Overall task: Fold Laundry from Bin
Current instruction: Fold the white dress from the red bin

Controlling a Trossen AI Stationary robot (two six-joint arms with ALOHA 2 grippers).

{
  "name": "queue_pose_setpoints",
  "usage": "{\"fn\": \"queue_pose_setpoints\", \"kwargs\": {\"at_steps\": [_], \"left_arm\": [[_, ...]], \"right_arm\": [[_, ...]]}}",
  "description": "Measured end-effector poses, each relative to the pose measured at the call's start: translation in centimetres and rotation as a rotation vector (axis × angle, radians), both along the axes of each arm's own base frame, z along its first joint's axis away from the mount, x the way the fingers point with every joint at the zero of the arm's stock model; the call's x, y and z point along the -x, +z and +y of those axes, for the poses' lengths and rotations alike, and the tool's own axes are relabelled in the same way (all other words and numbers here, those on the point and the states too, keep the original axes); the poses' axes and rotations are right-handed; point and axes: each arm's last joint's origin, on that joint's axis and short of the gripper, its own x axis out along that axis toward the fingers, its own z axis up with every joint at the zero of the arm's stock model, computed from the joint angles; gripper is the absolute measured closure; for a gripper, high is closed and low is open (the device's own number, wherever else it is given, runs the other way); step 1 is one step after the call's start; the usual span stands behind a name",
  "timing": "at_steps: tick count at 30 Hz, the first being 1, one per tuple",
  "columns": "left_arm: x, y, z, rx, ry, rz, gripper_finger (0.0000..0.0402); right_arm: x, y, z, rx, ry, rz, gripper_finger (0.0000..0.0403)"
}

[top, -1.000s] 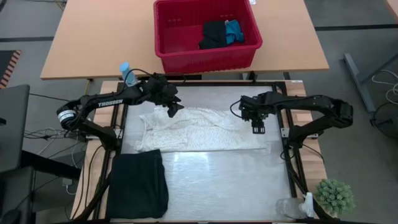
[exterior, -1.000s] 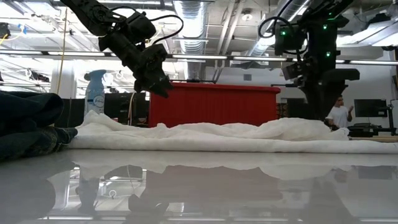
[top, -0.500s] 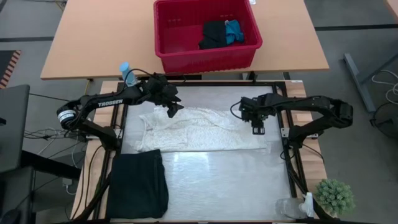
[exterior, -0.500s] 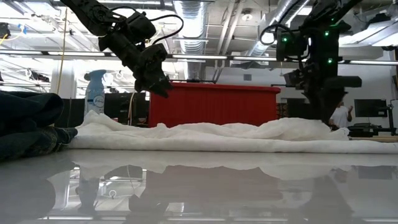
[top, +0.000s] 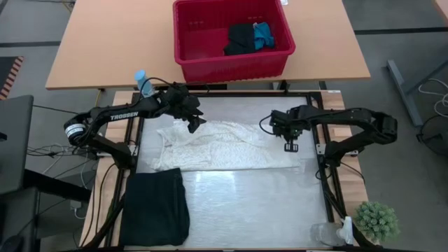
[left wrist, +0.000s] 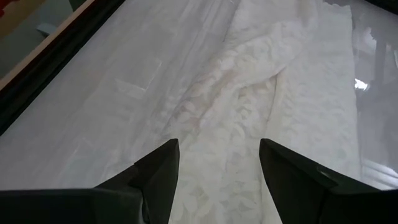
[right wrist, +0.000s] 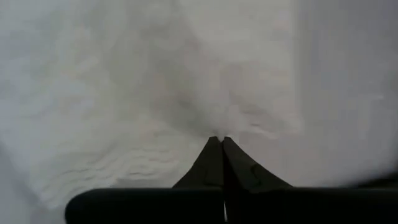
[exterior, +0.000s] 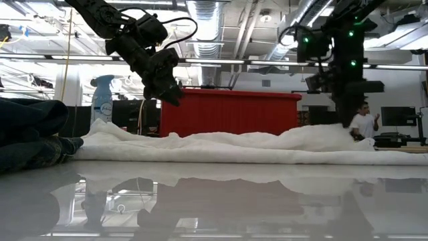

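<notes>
Overhead, one white garment (top: 224,145), two tools

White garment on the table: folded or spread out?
Partly folded. The white garment lies flat across the table in a long rumpled strip; a fold visible from above. The black garment beside it is folded.
</notes>
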Motion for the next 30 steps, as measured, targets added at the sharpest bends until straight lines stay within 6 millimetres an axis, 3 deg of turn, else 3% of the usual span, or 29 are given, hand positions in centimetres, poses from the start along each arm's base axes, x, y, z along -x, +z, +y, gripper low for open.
{"fn": "queue_pose_setpoints", "kwargs": {"at_steps": [6, 13, 20, 25, 30], "left_arm": [[0.0, 0.0, 0.0, 0.0, 0.001, 0.0, 0.0189], [0.3, -0.4, -0.2, 0.032, -0.003, 0.044, 0.0189], [0.5, -0.6, -0.5, 0.06, -0.078, 0.059, 0.0189], [0.7, -0.8, 0.1, -0.158, -0.053, 0.163, 0.0189], [0.2, -1.6, 0.9, -0.282, -0.207, 0.166, 0.0189]], "right_arm": [[-0.7, 2.6, -0.8, 0.185, -0.021, 0.002, 0.039], [-0.4, 3.3, -0.6, 0.462, 0.016, 0.151, 0.039], [-0.3, 2.6, 0.2, 0.379, -0.004, 0.125, 0.039], [-0.3, 2.1, 0.5, 0.332, -0.008, 0.114, 0.039], [-0.2, 1.8, 0.6, 0.301, -0.012, 0.112, 0.039]]}}
